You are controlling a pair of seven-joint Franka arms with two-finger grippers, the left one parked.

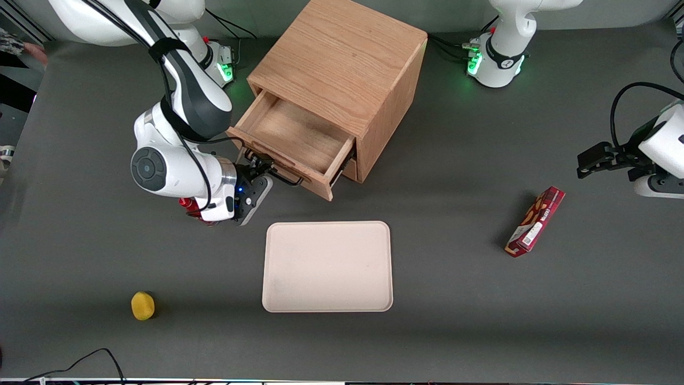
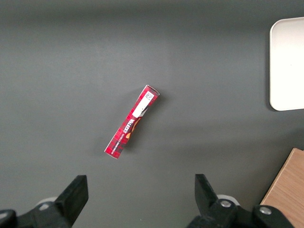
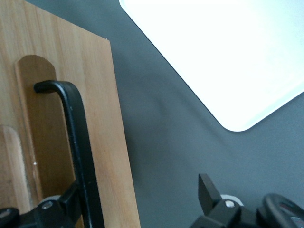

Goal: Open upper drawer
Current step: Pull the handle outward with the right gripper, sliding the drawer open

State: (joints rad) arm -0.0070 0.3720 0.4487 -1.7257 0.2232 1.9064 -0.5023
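Note:
The upper drawer point(image 1: 299, 133) of the oak cube cabinet point(image 1: 342, 59) stands pulled out, and its shallow wooden tray shows bare. Its black wire handle point(image 1: 286, 179) runs along the drawer front, nearer the front camera. My right gripper point(image 1: 262, 167) is at the handle's end toward the working arm. In the right wrist view the gripper point(image 3: 137, 202) is open. One finger point(image 3: 66, 204) lies against the black handle point(image 3: 78, 137) on the drawer front point(image 3: 102, 123). The other finger point(image 3: 208, 190) hangs over the grey table. The lower drawer is hidden under the open one.
A beige tray point(image 1: 327, 266) lies on the table nearer the front camera than the drawer; it also shows in the right wrist view point(image 3: 213, 57). A yellow object point(image 1: 142, 305) lies toward the working arm's end. A red box point(image 1: 535, 221) lies toward the parked arm's end.

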